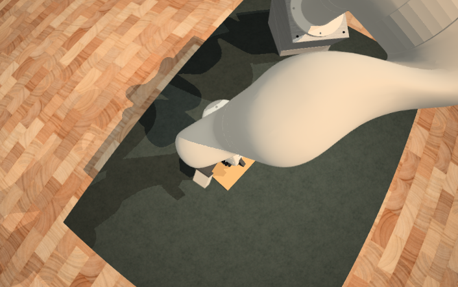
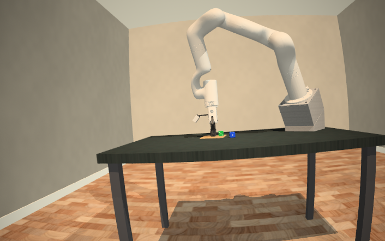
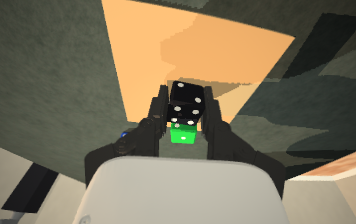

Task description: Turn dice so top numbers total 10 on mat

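My gripper is shut on a black die with white pips, right over the orange mat. In the wrist view the die shows two pips on one face and several on another. A green die stands on the mat just beside the fingers. A blue die lies on the dark table to the right of the mat; in the wrist view only a sliver of it shows. In the top view the arm hides the dice.
The dark table carries the robot's grey base at the back right. A small white wrist camera block sticks out beside the gripper. The wooden floor lies around the table.
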`<state>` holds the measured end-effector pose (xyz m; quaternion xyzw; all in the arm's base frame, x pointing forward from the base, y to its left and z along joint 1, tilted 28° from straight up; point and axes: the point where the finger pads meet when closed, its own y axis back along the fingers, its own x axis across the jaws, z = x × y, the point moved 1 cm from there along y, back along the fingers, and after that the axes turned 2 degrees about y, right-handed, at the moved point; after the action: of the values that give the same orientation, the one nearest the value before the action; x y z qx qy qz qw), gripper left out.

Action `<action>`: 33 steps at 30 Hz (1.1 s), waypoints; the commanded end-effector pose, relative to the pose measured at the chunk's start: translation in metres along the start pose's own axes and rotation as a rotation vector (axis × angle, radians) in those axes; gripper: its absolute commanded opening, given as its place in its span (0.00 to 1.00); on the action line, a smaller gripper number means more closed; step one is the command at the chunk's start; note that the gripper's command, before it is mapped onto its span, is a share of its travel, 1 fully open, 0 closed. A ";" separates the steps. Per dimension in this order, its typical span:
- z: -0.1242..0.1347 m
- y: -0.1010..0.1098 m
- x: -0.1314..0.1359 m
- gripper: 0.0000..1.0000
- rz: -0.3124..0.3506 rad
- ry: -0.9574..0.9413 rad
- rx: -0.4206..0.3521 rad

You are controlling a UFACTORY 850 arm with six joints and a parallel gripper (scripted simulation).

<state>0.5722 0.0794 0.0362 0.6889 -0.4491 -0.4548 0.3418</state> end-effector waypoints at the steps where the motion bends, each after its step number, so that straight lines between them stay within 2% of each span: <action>1: -0.001 0.000 0.000 0.27 0.000 0.000 0.001; 33: -0.001 -0.003 0.000 0.27 0.000 0.000 0.001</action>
<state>0.5734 0.0808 0.0328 0.6889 -0.4491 -0.4547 0.3418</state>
